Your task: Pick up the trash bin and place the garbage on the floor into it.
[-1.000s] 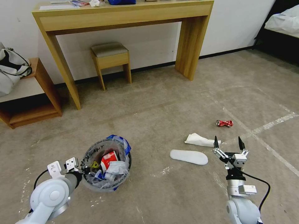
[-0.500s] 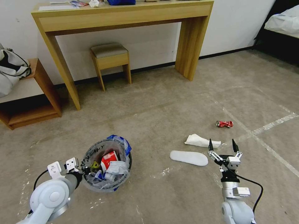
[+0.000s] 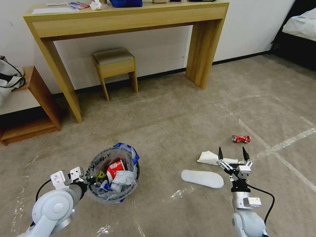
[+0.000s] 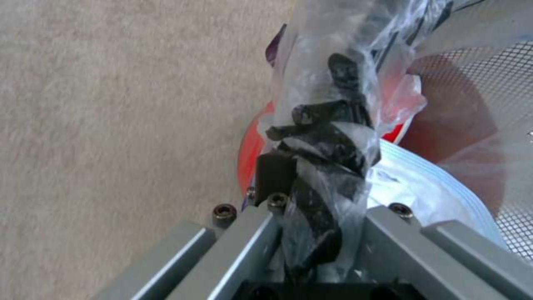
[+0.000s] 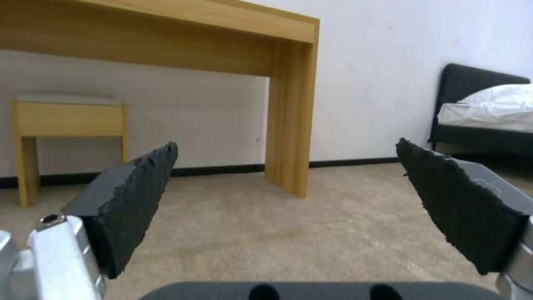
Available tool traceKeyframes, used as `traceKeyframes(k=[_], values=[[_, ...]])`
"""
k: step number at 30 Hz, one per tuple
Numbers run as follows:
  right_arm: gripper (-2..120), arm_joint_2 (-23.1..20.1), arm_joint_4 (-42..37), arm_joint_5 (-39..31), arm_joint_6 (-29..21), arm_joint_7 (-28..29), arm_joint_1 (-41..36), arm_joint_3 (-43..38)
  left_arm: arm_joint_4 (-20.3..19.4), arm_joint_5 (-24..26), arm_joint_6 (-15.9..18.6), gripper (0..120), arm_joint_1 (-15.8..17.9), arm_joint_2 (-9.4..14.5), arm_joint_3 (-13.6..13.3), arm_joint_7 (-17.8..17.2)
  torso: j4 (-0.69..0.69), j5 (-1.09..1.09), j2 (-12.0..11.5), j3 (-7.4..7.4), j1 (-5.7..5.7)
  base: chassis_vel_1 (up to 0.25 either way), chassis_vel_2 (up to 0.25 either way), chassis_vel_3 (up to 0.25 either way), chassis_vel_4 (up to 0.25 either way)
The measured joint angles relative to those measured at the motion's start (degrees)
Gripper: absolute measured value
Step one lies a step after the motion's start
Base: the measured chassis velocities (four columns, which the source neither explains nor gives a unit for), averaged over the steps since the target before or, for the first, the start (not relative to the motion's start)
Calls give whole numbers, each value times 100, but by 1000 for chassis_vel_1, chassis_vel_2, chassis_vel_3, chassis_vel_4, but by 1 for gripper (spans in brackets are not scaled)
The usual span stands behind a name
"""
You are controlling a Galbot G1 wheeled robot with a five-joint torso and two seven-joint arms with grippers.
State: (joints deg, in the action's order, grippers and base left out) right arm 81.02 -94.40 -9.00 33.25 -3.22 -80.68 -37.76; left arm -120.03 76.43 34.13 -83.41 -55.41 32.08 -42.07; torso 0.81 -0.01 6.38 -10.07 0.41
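**Slipper lies just left of the spread right hand**

The right hand hovers released, fingers wide apart and pointing forward, over the floor. The flat white slipper lies just to its left, long axis running crosswise to the fingers; the crumpled tissue sits right beneath the fingertips, and the red can lies farther ahead to the right. The left hand is clenched on the bag-lined rim of the trash bin, well apart from this litter, so the right arm is judged nearer.
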Motion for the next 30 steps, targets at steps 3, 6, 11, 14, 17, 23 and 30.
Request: traceKeyframes(k=[3,6,11,14,17,23,30], values=[[100,2,17,0,8,-9,6,5,0,0,0,0,0,0,0,1,0,2,0,0,-1,-95,93,94,-104],[100,-4,103,35,84,-19,43,8,16,-17,0,0,5,-22,-13,9,1,1,0,1,-1,-120,109,122,-126],[100,-81,299,53,242,-215,147,-3,37,-29,0,0,28,-35,-26,16,1,2,0,0,1,-92,115,107,-89],[100,-197,367,51,263,-259,251,-11,46,-28,0,0,37,-30,-15,17,0,0,0,1,0,-1,15,18,-5],[100,-341,438,46,257,-256,380,-8,59,-28,0,0,41,-35,-3,17,0,1,0,2,-2,0,0,0,0],[100,-578,503,-12,238,-269,533,112,59,-28,-5,0,53,-44,4,18,1,1,0,1,-1,0,0,0,0],[100,-1405,705,-226,228,-623,932,473,62,-23,-20,0,46,-38,30,17,0,3,0,1,-1,0,0,0,0]])
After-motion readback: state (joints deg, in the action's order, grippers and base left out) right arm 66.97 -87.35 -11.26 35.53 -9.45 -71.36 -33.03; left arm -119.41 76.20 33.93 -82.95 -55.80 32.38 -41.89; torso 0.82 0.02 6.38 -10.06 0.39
